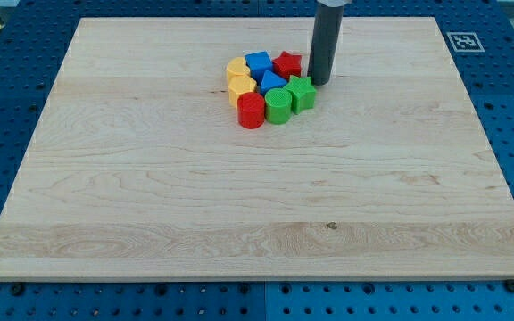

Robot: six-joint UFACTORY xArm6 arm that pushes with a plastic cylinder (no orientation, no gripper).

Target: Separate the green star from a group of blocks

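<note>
The green star (pixel 302 93) sits at the right edge of a tight cluster of blocks near the board's top middle. It touches a green cylinder (pixel 277 107) on its left and a blue triangle (pixel 272 82). A red star (pixel 287 63) lies just above it. A blue block (pixel 258 62), two yellow blocks (pixel 237 68) (pixel 242 87) and a red cylinder (pixel 251 111) make up the cluster's left part. My tip (pixel 320 83) stands just to the upper right of the green star, close to it or touching it, and right of the red star.
The wooden board (pixel 257 214) lies on a blue perforated table. A black-and-white marker tag (pixel 464 41) sits at the board's top right corner.
</note>
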